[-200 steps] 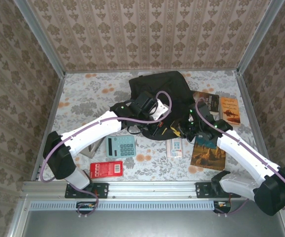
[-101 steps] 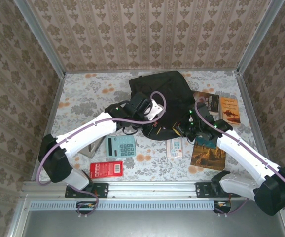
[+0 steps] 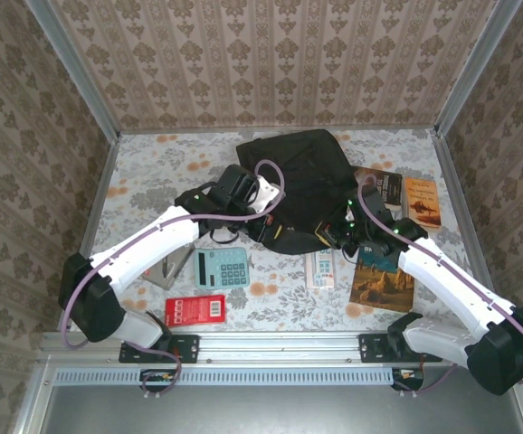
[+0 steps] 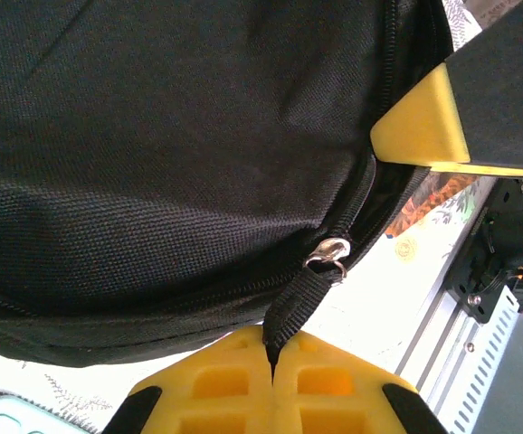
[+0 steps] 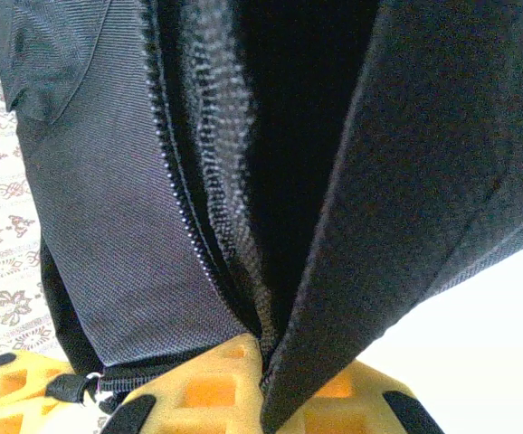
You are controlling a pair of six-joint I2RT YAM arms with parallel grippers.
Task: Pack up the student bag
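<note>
student bag [image 4: 153, 136] of matt black coarse-woven cloth, small shiny metal zip pull [image 4: 328, 250], black woven webbing tab [image 4: 293, 307], open mesh lining [image 5: 212, 145], left end effector [image 4: 271, 362] pads [image 4: 329, 389] of matt yellow plastic, counter [image 3: 153, 172] in matt floral print

The left arm [image 3: 153, 249] and right arm [image 3: 442, 276] were white with black joints — purple cables [image 3: 282, 181], yellow finger pads [image 4: 243, 384]

Student bag [image 3: 302, 167] black; calculator [image 3: 222, 268] teal; packet [image 3: 195, 310] red; tablecloth [image 3: 153, 172] pale, orange-grey floral print.
</note>
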